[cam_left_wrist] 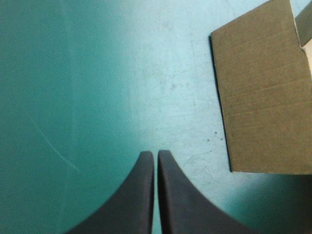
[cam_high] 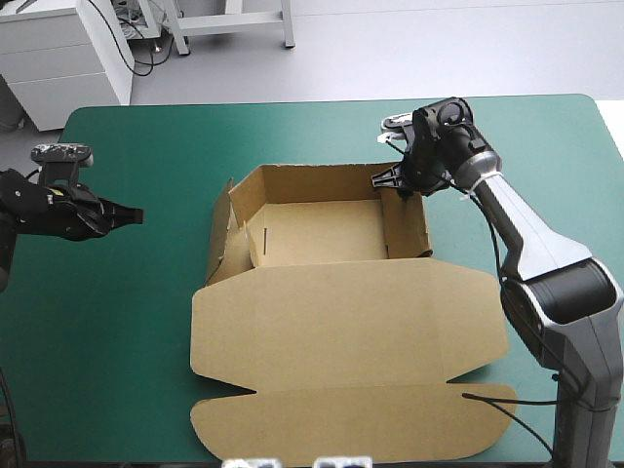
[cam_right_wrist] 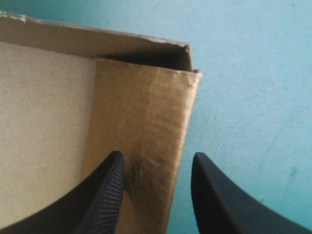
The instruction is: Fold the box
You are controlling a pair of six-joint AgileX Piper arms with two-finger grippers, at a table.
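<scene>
Got the box (cam_high: 341, 322) sitting mid-table as an open tray, walls up, lid flat toward the near edge. Got the right gripper (cam_right_wrist: 157, 161) part open, straddling the right wall near its far corner. Got the left gripper (cam_left_wrist: 156, 154) pinched closed over teal-green cover (cam_high: 127, 322), well left of it.

Plain brown box (cam_high: 341, 331), faint ribbing across its board; teal-green cover (cam_high: 117, 341), lightly scuffed pale; black fingers (cam_right_wrist: 105, 200), one finely ridged.
</scene>
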